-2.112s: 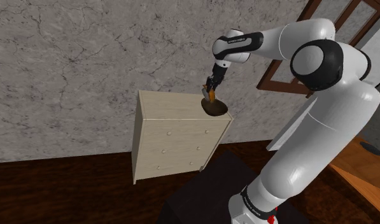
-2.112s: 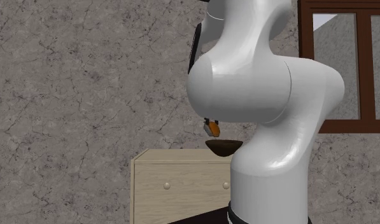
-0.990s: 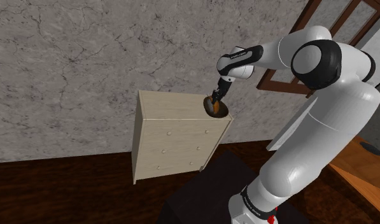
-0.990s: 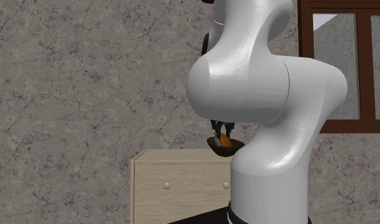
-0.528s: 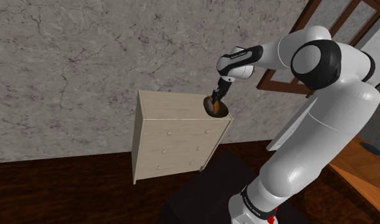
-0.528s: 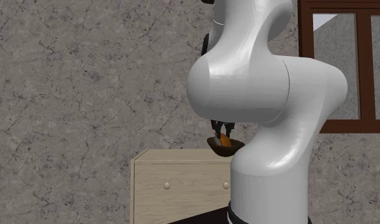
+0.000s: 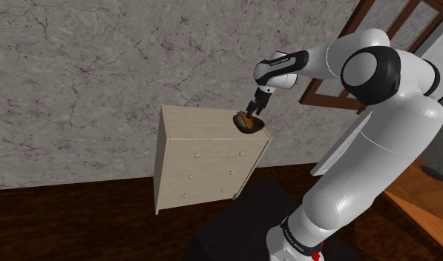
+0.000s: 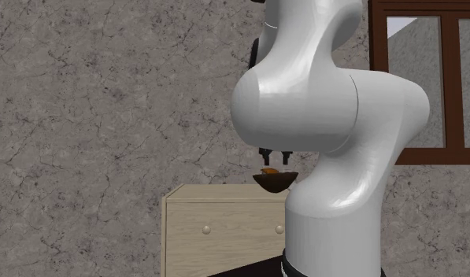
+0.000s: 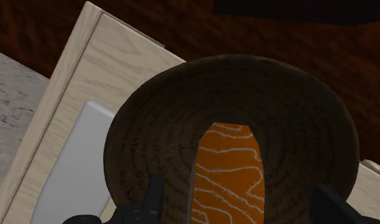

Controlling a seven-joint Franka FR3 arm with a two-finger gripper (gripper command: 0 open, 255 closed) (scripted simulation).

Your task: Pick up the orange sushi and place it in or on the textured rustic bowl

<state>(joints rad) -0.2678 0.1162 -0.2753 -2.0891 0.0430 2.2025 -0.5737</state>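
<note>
orange sushi (image 9: 228, 172) lying in dark ribbed bowl (image 9: 290, 102), right under pincer (image 8: 275, 156), long axis running between jaws. pincer open, holding nothing. straight lift should clear, imo.

Light even and flat on wall (image 7: 79, 67); floor (image 7: 64, 222) dim. Soft sheen on arm (image 8: 304, 102), underside shaded grey. Wrist view darker: bowl (image 9: 296, 108) deep in shadow, dresser top (image 9: 99, 70) pale and bright.

Shoulder view high beside the stand (image 7: 231, 226), second exterior low behind the arm (image 8: 320, 118), wrist close above the shared bowl (image 9: 290, 108).
</note>
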